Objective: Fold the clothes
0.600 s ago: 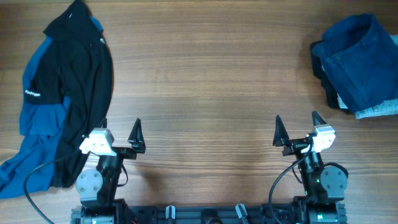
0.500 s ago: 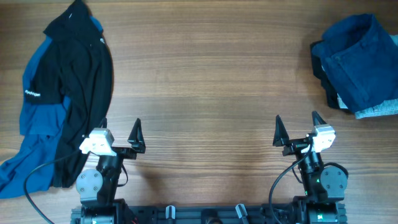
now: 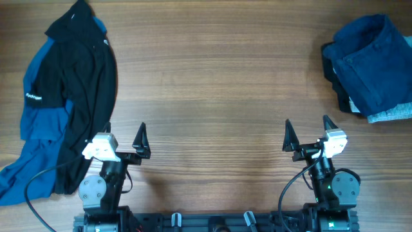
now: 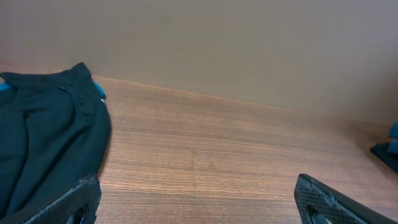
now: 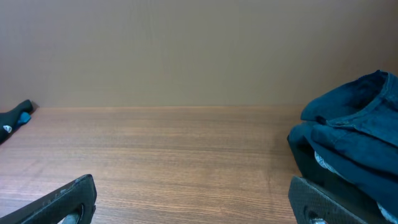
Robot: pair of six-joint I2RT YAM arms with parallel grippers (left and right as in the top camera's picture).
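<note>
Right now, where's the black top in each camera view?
Overhead: the black top lies at the far left, over a blue shirt.
Left wrist: black top fills the left edge.
Right wrist: black top shows only as a tip at the far left edge.
Shared landmark: the navy pile, at the right in every view.

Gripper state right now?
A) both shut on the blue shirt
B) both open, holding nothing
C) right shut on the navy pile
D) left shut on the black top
B: in the overhead view the left gripper and the right gripper are both spread wide and empty, near the arm bases. The black top and the navy pile lie ungrasped at the two sides.
</note>
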